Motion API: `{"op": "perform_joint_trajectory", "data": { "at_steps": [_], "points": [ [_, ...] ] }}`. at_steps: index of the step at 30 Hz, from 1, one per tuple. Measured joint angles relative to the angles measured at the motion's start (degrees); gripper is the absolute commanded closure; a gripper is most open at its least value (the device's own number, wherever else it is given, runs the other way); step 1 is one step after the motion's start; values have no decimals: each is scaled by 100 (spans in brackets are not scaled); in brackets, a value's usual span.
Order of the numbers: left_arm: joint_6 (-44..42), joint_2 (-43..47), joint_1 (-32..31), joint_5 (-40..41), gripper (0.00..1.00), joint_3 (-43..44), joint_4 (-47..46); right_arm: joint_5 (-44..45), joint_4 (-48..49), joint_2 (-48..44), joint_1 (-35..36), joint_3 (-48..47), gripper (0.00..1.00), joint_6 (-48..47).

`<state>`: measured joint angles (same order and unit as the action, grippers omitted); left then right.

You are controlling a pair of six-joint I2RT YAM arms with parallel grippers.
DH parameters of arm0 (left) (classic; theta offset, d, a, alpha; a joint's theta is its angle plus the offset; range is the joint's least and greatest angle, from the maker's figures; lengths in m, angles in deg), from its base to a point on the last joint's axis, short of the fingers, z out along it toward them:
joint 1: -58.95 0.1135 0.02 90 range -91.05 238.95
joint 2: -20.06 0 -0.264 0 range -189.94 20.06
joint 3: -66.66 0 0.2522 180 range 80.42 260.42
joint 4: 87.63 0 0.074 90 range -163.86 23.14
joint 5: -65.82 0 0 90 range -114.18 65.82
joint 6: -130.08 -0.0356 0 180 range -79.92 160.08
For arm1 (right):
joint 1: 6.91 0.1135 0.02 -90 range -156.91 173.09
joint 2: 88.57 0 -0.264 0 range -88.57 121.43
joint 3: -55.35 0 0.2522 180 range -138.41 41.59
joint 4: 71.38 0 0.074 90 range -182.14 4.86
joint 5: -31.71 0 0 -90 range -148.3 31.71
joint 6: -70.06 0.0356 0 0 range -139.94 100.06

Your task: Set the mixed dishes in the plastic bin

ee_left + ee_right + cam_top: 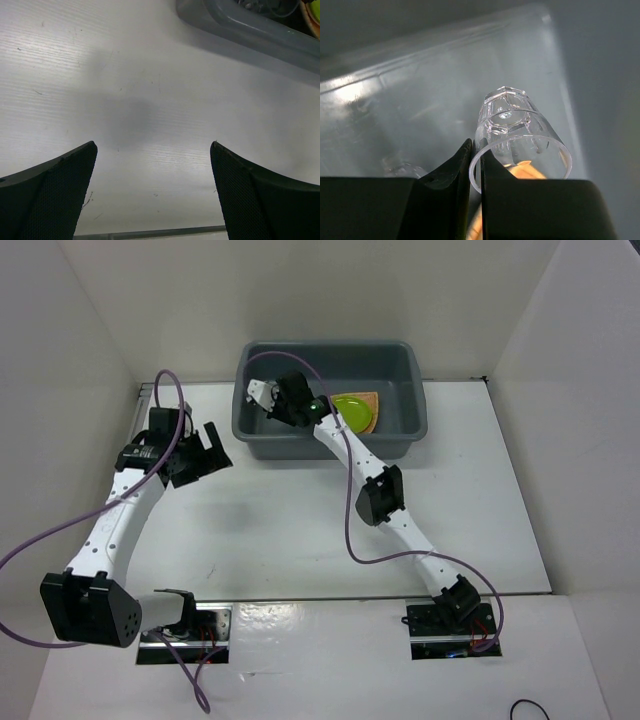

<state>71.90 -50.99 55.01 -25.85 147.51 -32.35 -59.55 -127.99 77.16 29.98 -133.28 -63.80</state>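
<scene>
The dark grey plastic bin (405, 440) stands at the back of the table. Inside it, toward the right, a lime-green round plate (350, 411) lies on an orange-tan square mat (373, 400). My right gripper (264, 397) reaches into the bin's left half. In the right wrist view it (476, 150) is shut on the rim of a clear glass (520, 125), one finger inside and one outside. The glass hangs tilted over the bin's floor (420, 95). My left gripper (207, 447) hovers left of the bin, its jaws wide apart (154, 150) over bare table.
White walls close in the table on the left, right and back. The bin's rolled rim (250, 30) crosses the top right corner of the left wrist view. Purple cables loop from both arms.
</scene>
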Motion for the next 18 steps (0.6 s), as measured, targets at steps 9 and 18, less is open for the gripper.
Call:
{"op": "perform_joint_trajectory", "data": {
  "at_steps": [9, 18],
  "points": [
    [-20, 55, 85, 164, 0, 0, 328, -26, 175, 369, -31, 0, 93, -149],
    [-39, 74, 168, 192, 0, 2, 361, -20, 363, 448, -61, -122, 60, -269]
  ]
}}
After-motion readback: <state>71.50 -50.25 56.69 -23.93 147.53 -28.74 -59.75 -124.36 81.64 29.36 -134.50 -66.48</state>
